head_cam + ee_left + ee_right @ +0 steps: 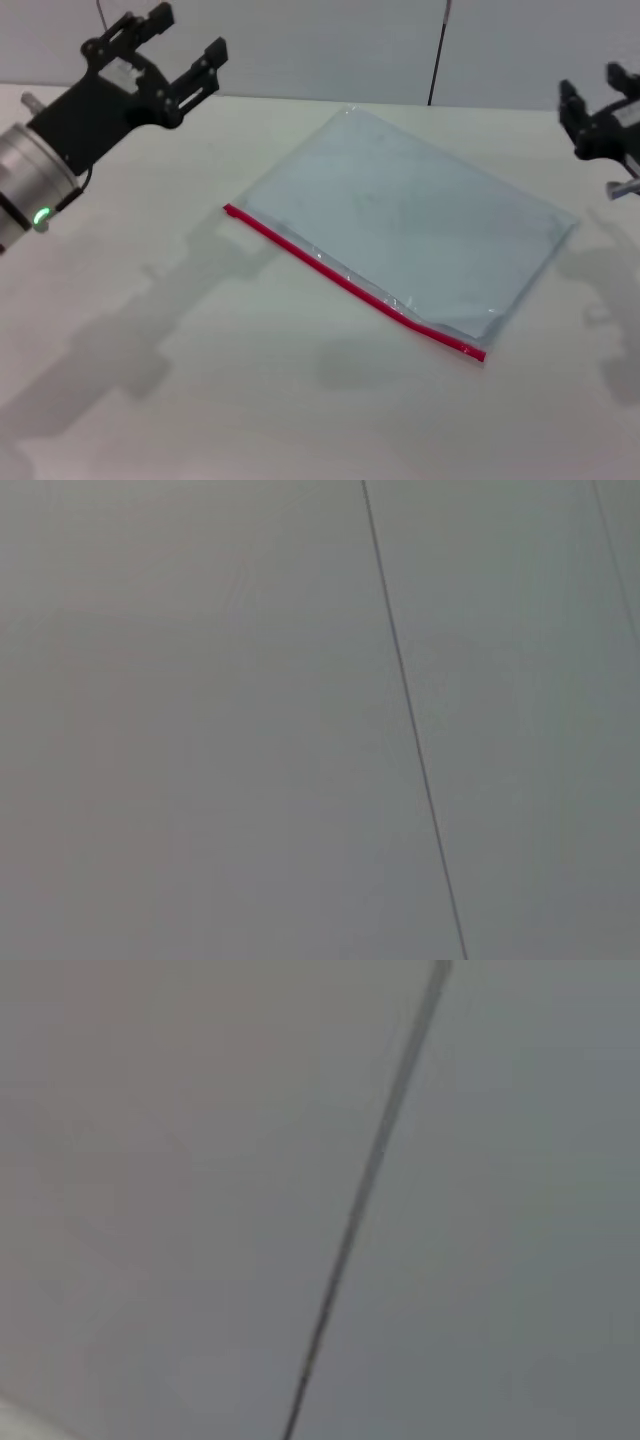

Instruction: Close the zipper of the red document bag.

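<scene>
The red document bag (405, 225) lies flat on the white table (200, 400) in front of me, a little right of centre, a pale translucent sleeve turned at an angle to the table's edges. Its long axis runs from near-right to far-left, so one short end points toward my left arm and the other toward the near right. The zipper (350, 282) trims the long edge nearest me, a thin bright red strip slanting from the left corner down to the near-right corner; whether it is closed along its length I cannot tell. I can read no brand, label or writing on the bag. My left gripper (182, 48) hangs in the air at the far left, well apart from the bag, its two black fingers spread and holding nothing. My right gripper (592, 95) sits at the far right edge, also raised and clear of the bag, partly cut off, and its fingers stand apart with nothing between them. Both wrist views show only a plain grey wall (200, 730) with a thin dark seam (410, 720) across it
</scene>
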Tool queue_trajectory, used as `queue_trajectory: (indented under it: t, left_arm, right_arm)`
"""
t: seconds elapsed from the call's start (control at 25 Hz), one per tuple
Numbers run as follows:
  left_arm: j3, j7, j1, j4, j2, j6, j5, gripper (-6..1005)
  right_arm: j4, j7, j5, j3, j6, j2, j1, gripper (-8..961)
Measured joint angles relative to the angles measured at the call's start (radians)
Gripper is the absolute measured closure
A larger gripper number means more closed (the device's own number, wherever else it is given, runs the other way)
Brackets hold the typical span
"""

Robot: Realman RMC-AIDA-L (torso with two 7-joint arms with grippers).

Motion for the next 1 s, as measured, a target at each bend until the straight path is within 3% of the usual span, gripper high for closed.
queue_trajectory:
  t: [0.24, 0.52, 0.68, 1.0]
  left_arm:
    - [0.125, 0.194, -0.006, -0.123, -0.001, -0.005, -0.256, 275]
    - [0.197, 0.347, -0.045, -0.259, -0.006, -0.038, -0.456, 276]
    - [0.174, 0.355, -0.06, -0.305, -0.006, -0.042, -0.474, 277]
    - [0.142, 0.356, -0.063, -0.325, -0.007, -0.043, -0.478, 279]
  right_arm:
    - [0.215, 0.069, 0.125, -0.085, 0.284, 0.001, 0.055, 453]
    - [0.424, 0.135, 0.289, -0.242, 0.577, 0.002, 0.14, 454]
    - [0.489, 0.137, 0.383, -0.296, 0.627, 0.001, 0.182, 455]
    - [0.527, 0.139, 0.46, -0.344, 0.706, 0.002, 0.194, 456]
